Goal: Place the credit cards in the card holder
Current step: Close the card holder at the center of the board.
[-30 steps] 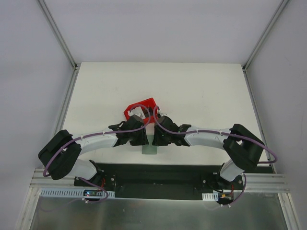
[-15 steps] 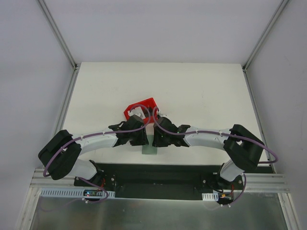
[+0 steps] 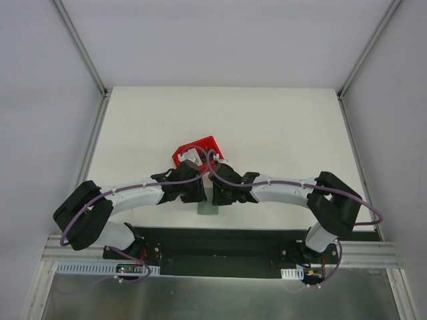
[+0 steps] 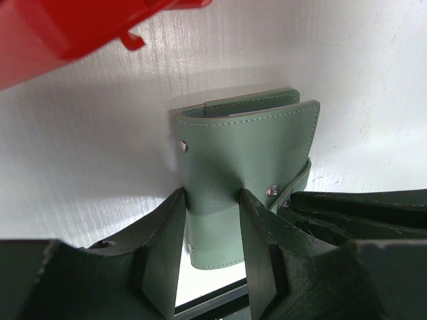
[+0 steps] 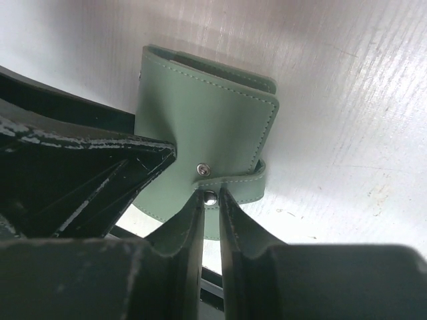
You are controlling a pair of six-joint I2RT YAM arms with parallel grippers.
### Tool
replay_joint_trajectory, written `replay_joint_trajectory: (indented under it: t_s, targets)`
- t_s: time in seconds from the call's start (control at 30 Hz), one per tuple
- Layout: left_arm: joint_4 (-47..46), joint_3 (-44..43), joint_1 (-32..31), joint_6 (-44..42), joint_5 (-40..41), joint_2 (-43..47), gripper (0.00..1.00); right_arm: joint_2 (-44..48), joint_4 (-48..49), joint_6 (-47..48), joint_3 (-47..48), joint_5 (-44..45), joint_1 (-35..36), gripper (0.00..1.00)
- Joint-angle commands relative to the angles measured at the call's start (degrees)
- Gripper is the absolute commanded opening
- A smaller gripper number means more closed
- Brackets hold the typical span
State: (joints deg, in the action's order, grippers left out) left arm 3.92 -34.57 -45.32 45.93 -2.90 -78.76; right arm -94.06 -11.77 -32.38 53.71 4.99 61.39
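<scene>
The grey-green card holder (image 3: 208, 210) lies folded on the white table between both arms. In the left wrist view the card holder (image 4: 247, 147) sits under my left gripper (image 4: 211, 197). The jaws are apart, one tip at its left edge and the other resting over its face. My right gripper (image 5: 211, 197) is closed to a narrow gap on the snap strap of the card holder (image 5: 200, 120). In the top view the left gripper (image 3: 202, 198) and right gripper (image 3: 215, 198) almost touch. Credit cards seem to lie in the red bin.
A red plastic bin (image 3: 197, 148) stands just behind the grippers and also shows in the left wrist view (image 4: 60, 33). The table's near edge and the black base plate (image 3: 220, 243) lie just below the card holder.
The right arm has shifted slightly left, closer in over the card holder. The left arm and the card holder have stayed in place.
</scene>
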Motion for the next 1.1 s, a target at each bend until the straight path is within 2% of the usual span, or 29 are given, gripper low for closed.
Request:
replay_joint_trajectory:
  t_s: [0.0, 0.3, 0.63, 0.8, 1.07]
  targets:
    - [0.6, -0.8, -0.5, 0.3, -2.1, -1.1, 0.36, -1.1, -0.4, 1.1, 2.5, 1.4, 0.1, 0.12]
    - [0.4, -0.6, -0.5, 0.4, -2.2, -1.1, 0.36, -1.7, 0.2, 1.4, 2.8, 0.5, -0.7, 0.07]
    - [0.0, 0.0, -0.5, 0.6, -2.2, -0.9, 0.36, -0.7, 2.9, 2.3, 2.3, 0.8, -2.0, 0.07]
    - [0.0, -0.2, -0.5, 0.6, -2.5, -1.2, 0.36, 0.5, 2.7, 2.5, 1.5, 0.4, -2.2, 0.09]
    - [0.0, -0.6, -0.5, -0.1, -1.6, -0.7, 0.36, 7.8, 2.6, 1.4, -4.1, 1.2, -1.5, 0.18]
